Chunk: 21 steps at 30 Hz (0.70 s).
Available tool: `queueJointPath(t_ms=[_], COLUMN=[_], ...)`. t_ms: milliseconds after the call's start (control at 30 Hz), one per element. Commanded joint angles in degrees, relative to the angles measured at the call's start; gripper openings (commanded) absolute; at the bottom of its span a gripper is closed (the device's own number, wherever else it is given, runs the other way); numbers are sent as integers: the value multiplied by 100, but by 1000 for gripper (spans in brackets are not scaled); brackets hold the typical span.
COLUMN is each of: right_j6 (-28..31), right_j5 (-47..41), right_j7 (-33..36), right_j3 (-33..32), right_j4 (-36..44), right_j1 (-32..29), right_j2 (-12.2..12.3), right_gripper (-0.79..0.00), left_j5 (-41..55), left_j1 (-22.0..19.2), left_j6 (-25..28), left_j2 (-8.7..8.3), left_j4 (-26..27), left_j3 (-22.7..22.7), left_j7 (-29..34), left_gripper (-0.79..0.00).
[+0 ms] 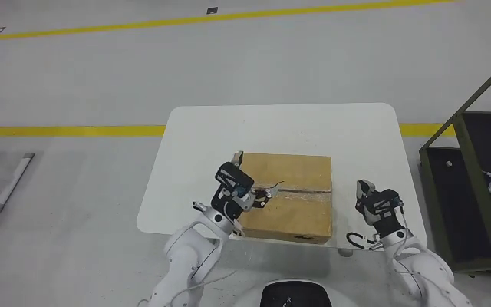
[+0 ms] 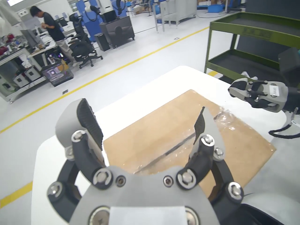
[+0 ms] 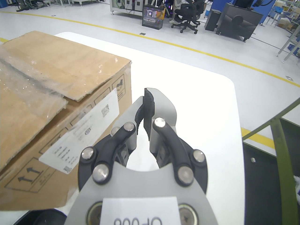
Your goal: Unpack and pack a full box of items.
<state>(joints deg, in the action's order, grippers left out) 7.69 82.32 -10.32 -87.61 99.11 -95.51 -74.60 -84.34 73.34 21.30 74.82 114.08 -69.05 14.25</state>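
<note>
A brown cardboard box [image 1: 295, 173] stands on the white table [image 1: 307, 127], near its front edge. Its top flaps lie shut, with crinkled clear tape [image 2: 225, 118] along the dark middle seam. At the end facing my right gripper, one flap [image 3: 70, 71] sits slightly higher than the other. My left gripper [image 1: 255, 175] hovers open over the box's left end, its fingers [image 2: 86, 115] spread either side of the seam. My right gripper [image 3: 144, 108] is shut on nothing, beside the box's right end and well above the table; it is also visible as the right gripper [image 2: 234, 90] in the left wrist view.
A green metal cart [image 1: 460, 184] stands right of the table, close to my right arm. A white label [image 3: 82, 129] is stuck on the box's end wall. Bare table lies behind the box and to its right.
</note>
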Motion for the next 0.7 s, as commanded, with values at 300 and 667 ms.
queueJointPath(t_ms=[300,667], right_j6=[-159,-366], right_j5=[-236,-587], right_j7=[-209,-546], right_j3=[-625,-947], right_j4=[427,574], right_j1=[-785,-1104], right_j2=[50,42], right_gripper=[-785,-785], left_j5=[389,389], left_j1=[-925,-925], left_j6=[517,517], left_j2=[133,133], left_j4=[-258,-258], left_j3=[1092,1092], left_j7=[1444,1444], left_gripper=[0,0])
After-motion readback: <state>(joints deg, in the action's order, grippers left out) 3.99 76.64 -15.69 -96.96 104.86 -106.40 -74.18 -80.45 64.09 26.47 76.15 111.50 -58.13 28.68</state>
